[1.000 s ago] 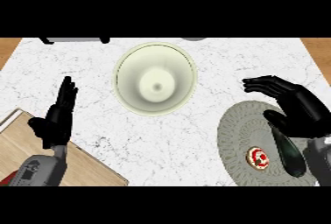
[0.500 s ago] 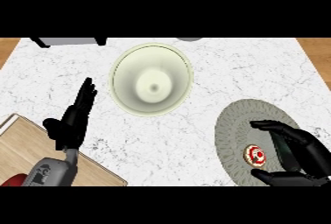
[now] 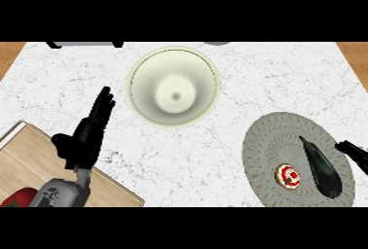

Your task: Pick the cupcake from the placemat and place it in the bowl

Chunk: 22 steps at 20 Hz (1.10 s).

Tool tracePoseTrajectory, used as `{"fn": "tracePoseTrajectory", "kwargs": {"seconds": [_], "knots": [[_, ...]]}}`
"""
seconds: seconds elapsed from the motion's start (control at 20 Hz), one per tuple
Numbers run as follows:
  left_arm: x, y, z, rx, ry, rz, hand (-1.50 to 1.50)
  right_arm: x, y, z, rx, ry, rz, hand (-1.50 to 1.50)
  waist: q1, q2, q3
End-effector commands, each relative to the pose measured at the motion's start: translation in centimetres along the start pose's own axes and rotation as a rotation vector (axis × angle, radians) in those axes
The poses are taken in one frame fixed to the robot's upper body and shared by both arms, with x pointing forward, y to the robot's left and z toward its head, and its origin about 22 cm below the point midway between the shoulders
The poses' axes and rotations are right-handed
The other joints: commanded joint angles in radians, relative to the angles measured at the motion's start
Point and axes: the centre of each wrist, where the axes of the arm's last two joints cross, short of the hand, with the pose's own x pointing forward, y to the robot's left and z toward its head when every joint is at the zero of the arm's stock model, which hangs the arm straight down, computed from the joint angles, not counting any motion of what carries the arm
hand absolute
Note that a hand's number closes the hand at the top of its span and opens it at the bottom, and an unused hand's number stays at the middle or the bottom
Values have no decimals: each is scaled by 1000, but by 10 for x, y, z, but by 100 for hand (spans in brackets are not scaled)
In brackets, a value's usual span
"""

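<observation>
Head view: The counter (image 3: 237,97) is showing as white stone with thin grey veins, and it is filling most of the view. Brown wood floor is peeking out past its far left and far right corners. A dark thing (image 3: 84,44) is sitting at the far edge near the left, and a small grey thing (image 3: 217,43) is sitting at the far edge near the middle; I cannot tell what they are.

The bowl (image 3: 173,87) is resting near the far edge, a bit left of the middle. It is pale cream, with nothing in it.

The placemat (image 3: 269,141) is lying by the near right corner. It is round and grey. The cupcake (image 3: 289,176) is sitting on the near part of the placemat, with a red and white top.

The right hand (image 3: 321,165) is mostly out of view, at the right edge by the placemat. The long dark thing just right of the cupcake is an eggplant, and only a bit of the hand is showing. It is holding nothing.

The left hand (image 3: 90,131) is resting near the left edge, fingers straight and close together, pointing toward the far edge.

A wooden board (image 3: 36,170) is lying at the near left corner. Something red (image 3: 18,199) is sitting on its near end.
</observation>
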Motion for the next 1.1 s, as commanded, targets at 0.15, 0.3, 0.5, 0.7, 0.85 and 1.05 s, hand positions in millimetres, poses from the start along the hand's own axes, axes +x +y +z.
{"fn": "tracePoseTrajectory", "kwargs": {"seconds": [0.15, 0.3, 0.5, 0.7, 0.85, 1.05], "knots": [[17, -2, 4, -15, -10, -3, 0, 51, -24, -25, 54, 154, 131, -150, 20, 3, -1], [3, 7, -1, -23, 7, 22, 0, 43, -33, -33, 115, 274, 129, -150, 25, 7, -1], [17, -15, -6, -19, -9, 0, 0, 47, -29, -33, 218, 396, 191, -150, 20, 5, 0], [-8, -7, -8, -7, -9, -1, 0, 34, -20, -42, 282, 474, 227, -150, 21, 7, 0], [8, 0, -13, -13, -19, -1, 0, 38, -9, -54, 314, 503, 237, -150, 22, 5, 0], [3, 1, 9, -8, -20, -3, 0, -8, -11, -25, 341, 504, 201, -150, 20, 4, 1]]}}
